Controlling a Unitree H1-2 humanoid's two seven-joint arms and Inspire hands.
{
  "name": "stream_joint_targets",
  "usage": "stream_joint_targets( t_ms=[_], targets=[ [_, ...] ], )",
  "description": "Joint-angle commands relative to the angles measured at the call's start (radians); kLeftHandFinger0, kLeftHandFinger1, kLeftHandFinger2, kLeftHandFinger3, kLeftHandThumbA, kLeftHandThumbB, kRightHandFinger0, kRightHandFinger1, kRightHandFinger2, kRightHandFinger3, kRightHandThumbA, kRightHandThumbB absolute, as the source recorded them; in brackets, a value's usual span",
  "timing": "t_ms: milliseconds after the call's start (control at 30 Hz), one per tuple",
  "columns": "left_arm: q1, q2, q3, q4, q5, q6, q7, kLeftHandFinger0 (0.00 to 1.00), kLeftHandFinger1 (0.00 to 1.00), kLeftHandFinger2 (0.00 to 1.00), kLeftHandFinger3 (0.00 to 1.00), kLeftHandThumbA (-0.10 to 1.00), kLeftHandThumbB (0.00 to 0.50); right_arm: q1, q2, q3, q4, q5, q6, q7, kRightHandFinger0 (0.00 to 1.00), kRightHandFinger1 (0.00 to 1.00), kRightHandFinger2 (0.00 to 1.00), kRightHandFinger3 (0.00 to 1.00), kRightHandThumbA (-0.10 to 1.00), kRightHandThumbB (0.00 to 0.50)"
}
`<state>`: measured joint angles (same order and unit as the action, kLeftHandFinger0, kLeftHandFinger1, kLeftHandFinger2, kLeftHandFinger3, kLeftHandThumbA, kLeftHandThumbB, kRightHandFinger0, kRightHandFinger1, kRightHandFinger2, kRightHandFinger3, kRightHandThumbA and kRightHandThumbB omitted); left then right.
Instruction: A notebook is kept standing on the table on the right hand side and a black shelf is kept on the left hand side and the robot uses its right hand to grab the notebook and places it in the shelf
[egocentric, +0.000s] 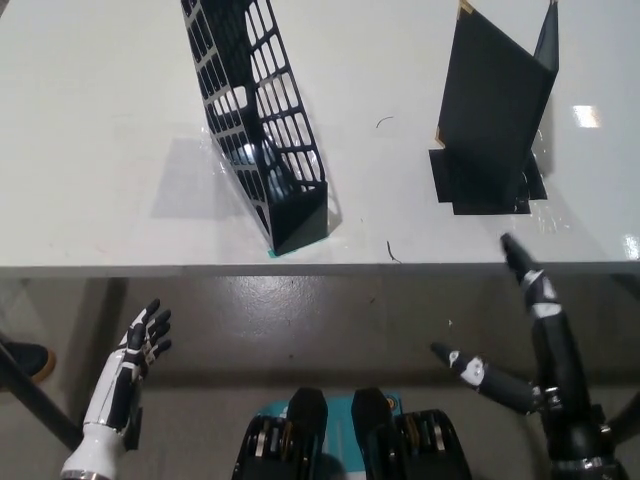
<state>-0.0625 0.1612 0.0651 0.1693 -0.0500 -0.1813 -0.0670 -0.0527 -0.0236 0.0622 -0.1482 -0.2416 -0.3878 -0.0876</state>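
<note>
A white counter (100, 150) fills the upper half of the head view, its near edge running straight across the picture; below that edge lies a grey, glossy floor (300, 320). Ceiling light glares off the counter top at the far right.

On the counter, left of centre, stands the black shelf (262, 130) — a slim, grid-walled file holder, open at the top and tilted in the view, its closed narrow end close to the counter's near edge. A scrap of teal shows under that near corner. Well apart from it, to the right, the black notebook (495, 100) stands upright, its covers slightly spread (pale corners show at the top and at the left edge), on a dark patch on the counter top. Bare counter lies between shelf and notebook, save a few thin dark marks.

The black right robot hand (515, 340) hangs below the counter edge, near the notebook, fingers spread apart and holding nothing; one fingertip points up toward the counter's rim. The white left robot hand (135, 360) rests low at the lower left, fingers apart and empty. At the far left edge, part of a dark shoe (22, 358) sits on the floor.
</note>
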Motion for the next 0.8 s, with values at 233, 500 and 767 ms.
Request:
stream_joint_targets(
  t_ms=[233, 500, 767],
  targets=[
    [-0.014, 0.010, 0.010, -0.018, -0.018, -0.056, -0.011, 1.00, 1.00, 1.00, 1.00, 1.00, 0.092, -0.260, 0.011, -0.180, 0.066, -0.021, -0.009, -0.139, 1.00, 1.00, 1.00, 1.00, 1.00, 0.303],
    [-0.010, 0.010, 0.008, -0.014, -0.015, -0.063, -0.011, 1.00, 1.00, 1.00, 1.00, 1.00, 0.091, -0.423, -0.013, -0.272, 0.284, 0.054, 0.064, -0.162, 1.00, 1.00, 1.00, 1.00, 1.00, 0.392],
    [-0.001, 0.008, 0.010, -0.018, -0.024, -0.062, -0.014, 1.00, 1.00, 1.00, 1.00, 1.00, 0.094, -0.563, -0.036, -0.299, 0.548, 0.079, 0.018, -0.198, 1.00, 1.00, 1.00, 1.00, 1.00, 0.429]
  ],
)
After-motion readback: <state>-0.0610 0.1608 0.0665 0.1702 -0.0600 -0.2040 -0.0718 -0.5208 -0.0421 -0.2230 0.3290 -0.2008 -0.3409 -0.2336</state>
